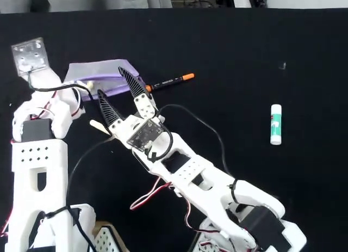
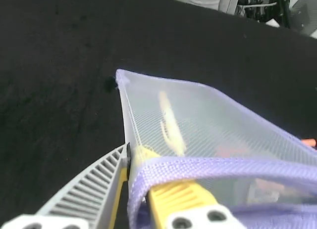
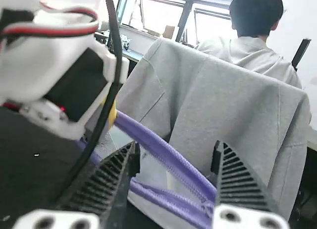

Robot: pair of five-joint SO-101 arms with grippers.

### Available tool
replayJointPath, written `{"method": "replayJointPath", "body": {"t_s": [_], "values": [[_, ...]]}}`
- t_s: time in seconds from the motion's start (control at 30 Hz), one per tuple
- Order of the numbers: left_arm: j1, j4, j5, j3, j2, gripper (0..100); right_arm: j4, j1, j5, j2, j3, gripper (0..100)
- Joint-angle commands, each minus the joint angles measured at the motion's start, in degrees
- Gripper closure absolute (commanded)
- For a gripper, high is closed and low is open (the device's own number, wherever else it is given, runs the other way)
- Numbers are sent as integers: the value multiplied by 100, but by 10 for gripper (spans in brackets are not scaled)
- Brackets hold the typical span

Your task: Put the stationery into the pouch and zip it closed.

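Observation:
The purple mesh pouch hangs in the air over the table's back left. My left gripper is shut on the pouch's near left rim; in the left wrist view its grey finger and yellow pad clamp the purple edge. A pale stick shows through the mesh. My right gripper stands open over the pouch's mouth, its black fingers on either side of the purple rim. An orange-capped pen lies just right of the pouch. A white and green glue stick lies far right.
A small pale stick lies on the black table beside the right gripper's lower finger. Cables trail from both arms near the front. A grey jacket on a chair stands beyond the table's far edge.

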Motion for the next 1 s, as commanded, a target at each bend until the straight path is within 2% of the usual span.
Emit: {"method": "replayJointPath", "body": {"t_s": [0.0, 0.1, 0.27, 0.4, 0.63, 0.97], "values": [[-470, -97, 413, -444, -97, 972, 343, 44, 167, -391, -303, 768], [-725, -97, 440, -488, -79, 972, 1732, 88, 114, -989, -664, 769], [-1059, -97, 440, -558, -62, 972, 4853, 79, -484, -1780, -2079, 769], [-1305, -193, 431, -479, -62, 972, 6620, 88, -703, -1886, -3178, 769], [-1842, -721, 440, -57, -53, 972, 8519, 88, -703, -1886, -4110, 769], [-2255, -774, 448, -31, -53, 972, 9530, 88, -668, -1701, -3600, 769]]}}
